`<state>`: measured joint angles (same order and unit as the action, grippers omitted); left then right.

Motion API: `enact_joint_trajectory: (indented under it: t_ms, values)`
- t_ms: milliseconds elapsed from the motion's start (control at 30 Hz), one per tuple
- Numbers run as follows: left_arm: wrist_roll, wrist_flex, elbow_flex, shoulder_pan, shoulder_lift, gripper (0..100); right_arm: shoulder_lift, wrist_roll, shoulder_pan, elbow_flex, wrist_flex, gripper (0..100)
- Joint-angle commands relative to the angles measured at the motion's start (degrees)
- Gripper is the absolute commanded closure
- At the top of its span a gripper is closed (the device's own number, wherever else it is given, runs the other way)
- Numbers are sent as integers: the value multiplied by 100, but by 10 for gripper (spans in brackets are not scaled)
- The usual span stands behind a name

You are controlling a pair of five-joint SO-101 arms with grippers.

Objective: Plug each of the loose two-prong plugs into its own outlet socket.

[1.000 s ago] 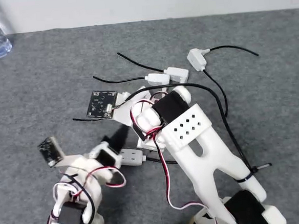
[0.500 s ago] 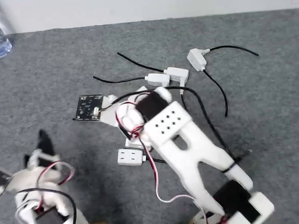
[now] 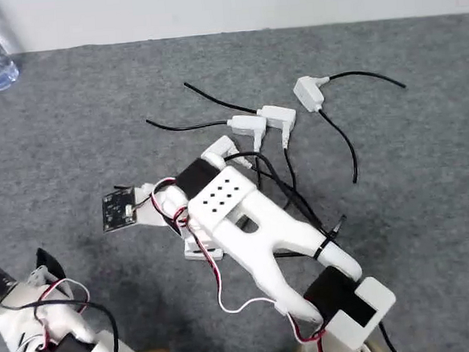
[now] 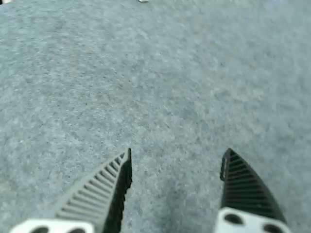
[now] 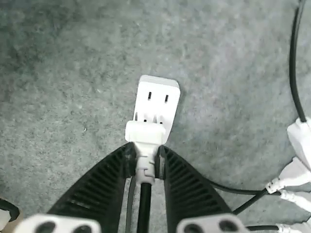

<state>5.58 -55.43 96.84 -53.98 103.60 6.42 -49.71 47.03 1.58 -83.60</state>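
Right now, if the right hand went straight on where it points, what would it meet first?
The white outlet block, directly ahead of the plug the right hand grips; whether they touch is unclear.

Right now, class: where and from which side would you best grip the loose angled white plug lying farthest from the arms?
Probably best to take the angled plug across its blocky white body, coming down from above. It lies flat on the grey mat with nothing over it. Keep the fingers clear of its black cord, which leaves one end.
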Motion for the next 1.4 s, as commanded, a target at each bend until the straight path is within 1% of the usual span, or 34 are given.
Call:
enact_joint_trajectory:
  t_ms: [0,367,700,867,1067,1233,1367]
  values:
    - [-290,-149,-40,105,53,718,-31,-185,48,-273,-13,991]
    - [-290,-185,-40,105,53,718,101,-264,163,-422,127,991]
    - [-290,-185,-40,105,35,718,989,-229,242,-1187,66,991]
    - [-290,-185,-40,105,35,718,998,-264,198,-1196,48,991]
    - [-290,-185,-40,105,35,718,945,-404,163,-1266,-347,991]
    - [-290,-185,-40,105,35,718,901,-422,163,-1275,-356,991]
    - [-290,-185,-40,105,35,718,1015,-431,31,-1275,-251,991]
